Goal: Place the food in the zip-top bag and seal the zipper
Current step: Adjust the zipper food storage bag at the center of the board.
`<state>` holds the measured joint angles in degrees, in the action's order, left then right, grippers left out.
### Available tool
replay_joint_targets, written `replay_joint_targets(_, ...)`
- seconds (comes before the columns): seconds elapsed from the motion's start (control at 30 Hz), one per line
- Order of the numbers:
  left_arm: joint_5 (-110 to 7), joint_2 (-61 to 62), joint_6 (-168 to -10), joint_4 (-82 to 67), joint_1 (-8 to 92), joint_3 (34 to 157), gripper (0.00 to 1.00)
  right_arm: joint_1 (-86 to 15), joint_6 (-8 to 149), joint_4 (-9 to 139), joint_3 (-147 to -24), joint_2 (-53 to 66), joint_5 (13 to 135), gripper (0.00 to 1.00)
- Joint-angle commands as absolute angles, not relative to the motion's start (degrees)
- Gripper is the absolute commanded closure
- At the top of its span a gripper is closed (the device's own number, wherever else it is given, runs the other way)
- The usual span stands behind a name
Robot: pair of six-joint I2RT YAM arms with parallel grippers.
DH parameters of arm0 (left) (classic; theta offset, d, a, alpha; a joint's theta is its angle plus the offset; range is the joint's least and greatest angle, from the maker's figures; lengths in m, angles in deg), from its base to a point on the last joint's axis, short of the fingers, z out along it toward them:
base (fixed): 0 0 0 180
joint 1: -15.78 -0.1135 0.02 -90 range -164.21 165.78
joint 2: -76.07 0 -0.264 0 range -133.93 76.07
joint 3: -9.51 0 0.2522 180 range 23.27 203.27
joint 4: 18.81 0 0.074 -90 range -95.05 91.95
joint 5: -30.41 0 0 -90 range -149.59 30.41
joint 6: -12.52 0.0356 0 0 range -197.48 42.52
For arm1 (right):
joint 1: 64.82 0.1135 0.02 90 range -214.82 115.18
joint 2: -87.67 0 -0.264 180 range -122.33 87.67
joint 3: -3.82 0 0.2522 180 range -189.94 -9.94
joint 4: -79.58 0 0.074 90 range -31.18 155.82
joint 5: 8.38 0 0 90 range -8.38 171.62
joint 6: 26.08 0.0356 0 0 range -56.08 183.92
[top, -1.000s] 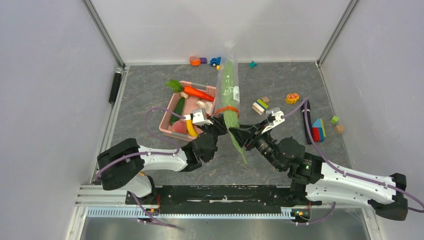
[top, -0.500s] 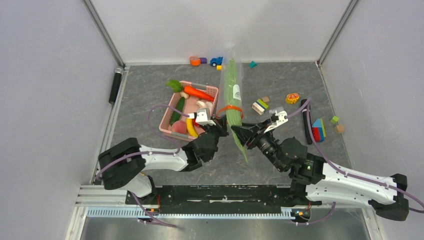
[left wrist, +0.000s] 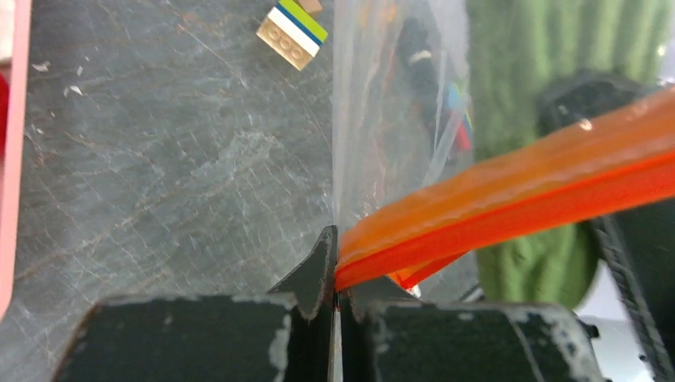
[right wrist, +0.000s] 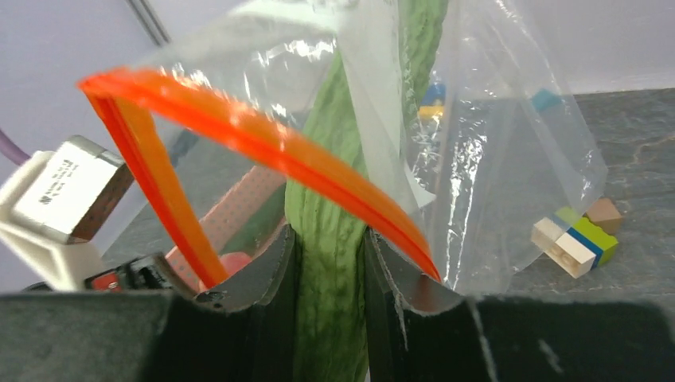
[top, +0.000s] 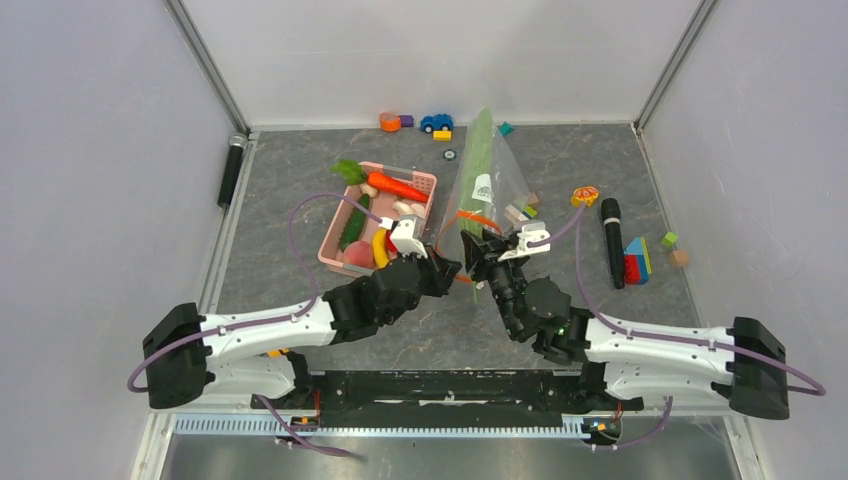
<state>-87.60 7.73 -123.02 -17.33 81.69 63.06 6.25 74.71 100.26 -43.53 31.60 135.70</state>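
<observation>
Fingers (left wrist: 330,274) pinch zipper (left wrist: 509,191); others (right wrist: 267,274) grip cucumber (right wrist: 330,239).

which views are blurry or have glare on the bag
Left wrist: the orange zipper and cucumber are soft, while the table is sharp. Right wrist: white glare streaks the zip-top bag; the fingers blur. Top external: even light, sharp.

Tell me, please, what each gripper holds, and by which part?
Left gripper: the bag's orange zipper strip, at its end. Right gripper: the long green cucumber, near the end outside the bag.
</observation>
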Motion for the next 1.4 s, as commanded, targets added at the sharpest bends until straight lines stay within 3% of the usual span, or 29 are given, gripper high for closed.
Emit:
replay_joint_targets(0.0, -79.7, 10.3, -127.4, -7.9, 82.7, 65.1, 0.98, 6.1, 68.9, 117.5, -43.0, 29.0, 145.1, 1.00)
replay_joint_targets(0.27, -77.5, 12.0, -127.2, -3.7, 84.4, 67.1, 0.98, 5.9, 70.4, 126.0, -41.2, 22.0, 157.8, 1.00)
replay_joint_targets(0.57, -76.2, 8.3, -127.4, -1.5, 84.8, 68.0, 0.98, 3.1, 97.4, 92.5, -53.2, 21.3, 156.0, 1.00)
replay_joint_targets(0.93, -71.6, 8.0, -124.2, 3.9, 88.9, 68.6, 0.98, -7.1, 107.1, 85.6, -53.8, 16.6, 155.8, 1.00)
replay_joint_targets(1.03, -70.4, 9.6, -123.9, 4.4, 89.2, 68.8, 0.98, -9.1, 101.5, 87.4, -53.0, 13.5, 155.0, 1.00)
replay_joint_targets(1.17, -71.1, 13.5, -122.8, 5.3, 89.2, 69.2, 0.98, -10.0, 82.3, 101.3, -46.7, 11.1, 148.7, 1.00)
replay_joint_targets(1.27, -72.8, 15.7, -122.0, 6.2, 89.2, 70.1, 0.98, -10.4, 81.0, 95.4, -46.4, 10.5, 144.9, 1.00)
replay_joint_targets(1.3, -73.2, 16.2, -121.6, 6.6, 89.2, 75.4, 0.98, -10.5, 80.3, 92.8, -46.8, 9.8, 144.8, 1.00)
replay_joint_targets(1.37, -74.2, 17.5, -120.9, 7.1, 89.1, 71.2, 0.98, -10.5, 79.8, 88.7, -46.7, 9.0, 147.0, 1.00)
